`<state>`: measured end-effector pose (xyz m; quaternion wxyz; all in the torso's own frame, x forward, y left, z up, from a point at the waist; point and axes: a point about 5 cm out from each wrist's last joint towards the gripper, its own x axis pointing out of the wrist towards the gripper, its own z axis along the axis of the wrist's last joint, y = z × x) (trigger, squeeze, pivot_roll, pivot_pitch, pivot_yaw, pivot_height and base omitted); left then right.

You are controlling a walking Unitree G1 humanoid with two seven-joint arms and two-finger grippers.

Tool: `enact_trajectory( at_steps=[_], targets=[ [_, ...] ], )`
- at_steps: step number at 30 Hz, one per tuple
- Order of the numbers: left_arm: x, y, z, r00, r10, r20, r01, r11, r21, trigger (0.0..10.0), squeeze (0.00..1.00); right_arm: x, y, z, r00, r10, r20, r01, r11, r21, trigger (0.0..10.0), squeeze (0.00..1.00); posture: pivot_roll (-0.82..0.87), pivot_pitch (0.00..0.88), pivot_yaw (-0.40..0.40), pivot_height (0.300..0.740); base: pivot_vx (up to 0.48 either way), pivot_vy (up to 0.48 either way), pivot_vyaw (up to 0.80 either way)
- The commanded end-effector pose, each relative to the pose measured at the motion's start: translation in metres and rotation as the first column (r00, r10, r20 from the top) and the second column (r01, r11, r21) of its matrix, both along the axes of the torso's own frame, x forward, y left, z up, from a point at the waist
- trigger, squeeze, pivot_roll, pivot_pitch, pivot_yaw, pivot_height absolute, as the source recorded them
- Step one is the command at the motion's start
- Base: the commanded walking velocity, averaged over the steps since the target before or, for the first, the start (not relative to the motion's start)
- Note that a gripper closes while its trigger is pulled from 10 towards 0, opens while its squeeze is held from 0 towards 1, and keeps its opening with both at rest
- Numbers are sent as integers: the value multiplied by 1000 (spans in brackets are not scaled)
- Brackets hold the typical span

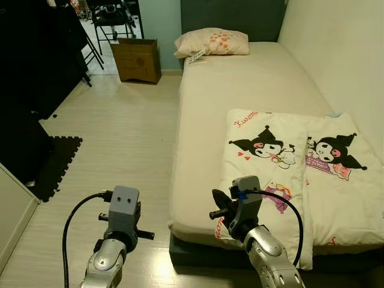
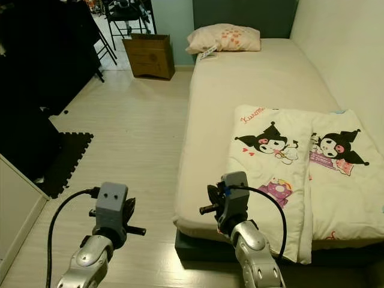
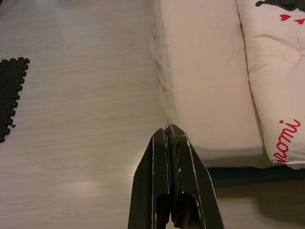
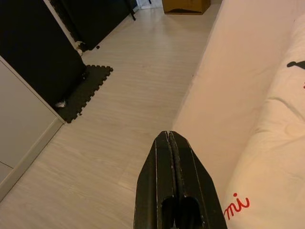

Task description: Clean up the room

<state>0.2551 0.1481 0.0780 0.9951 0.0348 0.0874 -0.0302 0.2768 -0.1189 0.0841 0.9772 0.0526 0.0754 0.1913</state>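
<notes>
A cream bed [image 1: 240,90] runs along the right wall. On its near end lies a folded white blanket [image 1: 282,162] with black cartoon figures and red lettering, its edge hanging over the mattress corner. A pink-patterned pillow [image 1: 212,42] sits at the head, with a small white paper [image 1: 197,57] beside it. My left gripper [image 3: 167,130] is shut and empty, high over the wooden floor just left of the bed's near corner. My right gripper [image 4: 167,134] is also shut and empty, held over the bed's near edge by the blanket's hem [image 4: 267,181].
A cardboard box [image 1: 137,60] stands at the far end of the floor near a black chair [image 1: 114,18]. Dark furniture [image 1: 30,66] lines the left side, with a black foam mat [image 1: 57,165] at its foot and a white cabinet [image 4: 24,124] nearer.
</notes>
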Motion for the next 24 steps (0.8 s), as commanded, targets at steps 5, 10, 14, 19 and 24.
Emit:
enact_trajectory(
  at_steps=[5,10,14,19,24],
  targets=[
    [-2,4,-1,1000,11,-17,-11,1000,20,10000,0,-2,0,0,1000,-7,-11,7,1000,18,10000,0,-69,155,50,740,0,-384,0],
    [-1,4,-1,1000,16,-15,-16,1000,10,10000,0,-2,-1,0,1000,-11,-13,11,1000,16,10000,0,-71,158,49,740,0,-410,0],
    [0,4,-2,999,33,-16,-33,999,-10,10000,0,-2,-2,0,1000,-13,-13,13,1000,13,10000,0,-75,157,45,740,0,0,0],
    [1,5,-1,999,35,-9,-35,999,-1,10000,0,-1,-2,1,1000,-9,-10,10,1000,12,10000,0,-77,154,37,740,0,0,0],
    [1,5,-1,999,45,-8,-45,999,-8,10000,0,1,-2,2,1000,-6,-8,6,1000,11,10000,0,-79,150,33,740,0,0,0]
  ],
)
